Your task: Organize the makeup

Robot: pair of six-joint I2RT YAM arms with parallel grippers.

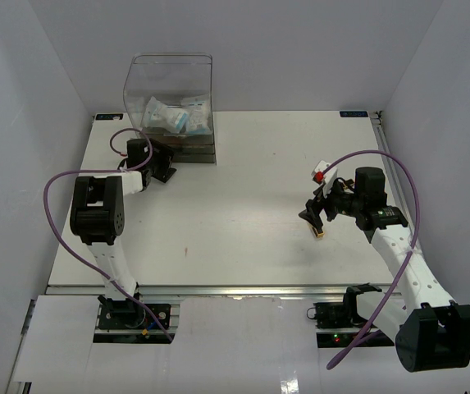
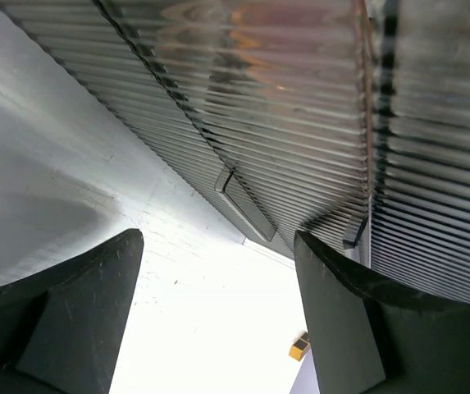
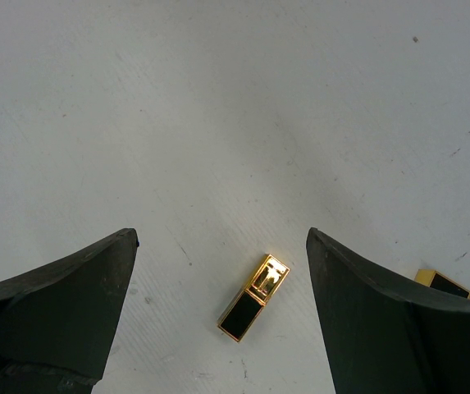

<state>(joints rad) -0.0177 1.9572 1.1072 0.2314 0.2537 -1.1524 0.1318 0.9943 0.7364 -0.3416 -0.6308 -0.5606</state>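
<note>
Even, diffuse overhead light keeps the top view bright, with only faint soft shadows on the white surface (image 1: 243, 180) under the arms (image 1: 103, 222). At the left wrist the ribbed wall of the clear box (image 2: 300, 123) ripples with distorted reflections, and the surface below blows out to white. At the right wrist the black-gold tube (image 3: 253, 297) is sharp and glinting, the dark jaws soft-edged.

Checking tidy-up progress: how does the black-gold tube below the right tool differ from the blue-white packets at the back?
The black-gold tube lies loose on the table; the blue-white packets sit inside the clear box. The tube is dark and shiny; the packets are pale and piled together. The tube lies under the open right tool; the packets under none.
</note>
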